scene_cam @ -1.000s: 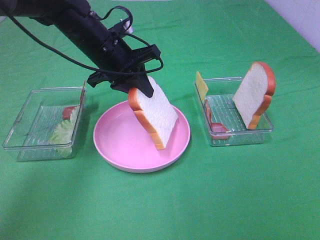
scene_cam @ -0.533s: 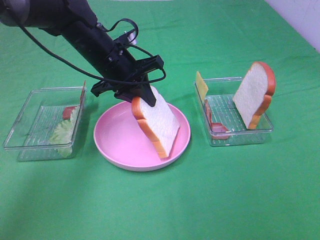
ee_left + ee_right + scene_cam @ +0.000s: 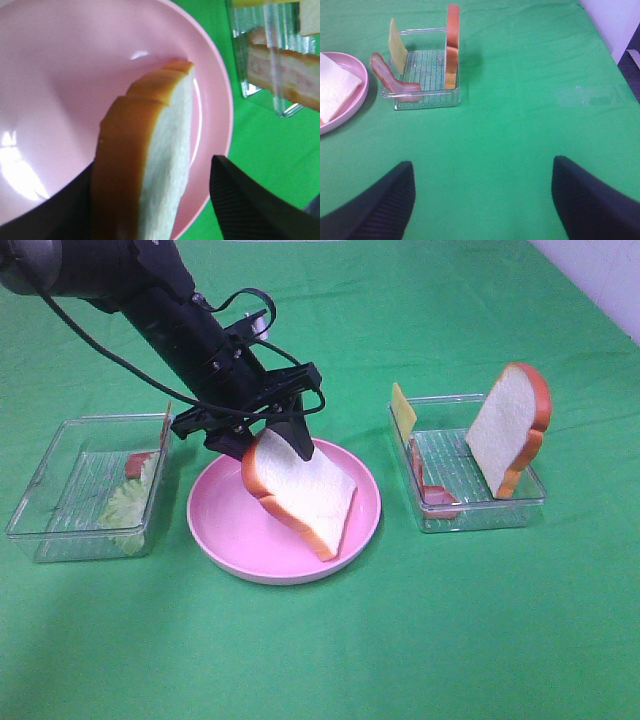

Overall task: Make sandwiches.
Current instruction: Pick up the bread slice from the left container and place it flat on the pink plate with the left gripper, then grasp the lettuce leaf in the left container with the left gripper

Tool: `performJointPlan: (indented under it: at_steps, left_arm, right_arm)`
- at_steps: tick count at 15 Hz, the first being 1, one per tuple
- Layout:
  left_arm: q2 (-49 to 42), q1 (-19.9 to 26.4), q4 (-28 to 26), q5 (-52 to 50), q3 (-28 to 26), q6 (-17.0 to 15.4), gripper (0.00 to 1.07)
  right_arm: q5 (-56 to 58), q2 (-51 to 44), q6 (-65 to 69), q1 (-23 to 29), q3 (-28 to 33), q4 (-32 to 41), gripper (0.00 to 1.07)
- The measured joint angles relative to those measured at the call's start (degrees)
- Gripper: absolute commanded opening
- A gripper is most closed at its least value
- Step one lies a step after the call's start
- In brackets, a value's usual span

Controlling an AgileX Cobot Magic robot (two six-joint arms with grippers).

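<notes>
On the far left, a clear tray sits on the green cloth. A pale lettuce leaf leans against the tray's right wall. A small red piece lies just behind the leaf; it may be bacon, but the plastic blurs it too much for me to be sure.

My left gripper reaches down over the pink plate, which stands just right of that tray. Its jaws are spread, with one bread slice between them. My wrist view shows one finger standing clear of the white face, with plate and cloth visible in the gap. The other finger sits close against the orange-brown crust. The slice is tilted, its lower corner resting on the plate near the right rim and its upper edge up at my fingers (so it leans rather than lies flat).

A second clear tray stands right of the plate, apart from it. It holds a yellow cheese square propped at its far-left corner and a bacon strip draped along its left wall. The second bread slice stands upright against the right side.

My right gripper hangs over bare cloth nearer than that tray. Its fingers are wide apart and nothing is between them.
</notes>
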Motion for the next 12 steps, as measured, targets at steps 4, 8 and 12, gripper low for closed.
performJointPlan:
  at_steps: [4, 8, 12]
  left_arm:
    - [0.00, 0.00, 8.25, 2.46, -0.69, -2.81, 0.77]
    - [0.00, 0.00, 10.83, 7.85, -7.39, -4.58, 0.77]
    - [-0.46, 0.00, 19.48, 13.58, -17.65, -8.65, 0.76]
  right_arm:
    - [0.00, 0.00, 0.00, 0.00, 0.00, 0.00, 0.72]
    - [0.00, 0.00, 0.00, 0.00, 0.00, 0.00, 0.72]
    - [0.00, 0.00, 0.00, 0.00, 0.00, 0.00, 0.72]
